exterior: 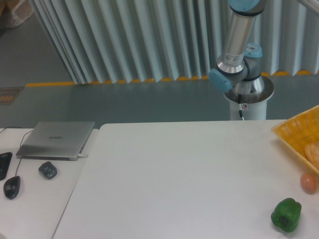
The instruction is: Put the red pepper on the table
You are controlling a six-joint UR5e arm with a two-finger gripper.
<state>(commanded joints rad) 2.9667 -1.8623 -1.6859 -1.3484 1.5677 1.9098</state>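
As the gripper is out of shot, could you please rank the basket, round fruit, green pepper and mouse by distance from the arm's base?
1. Yellow basket, right edge.
2. Round fruit, in front of the basket.
3. Green pepper, front right.
4. Mouse, far left.

One fixed camera looks down from high across the table toward the arm's base.
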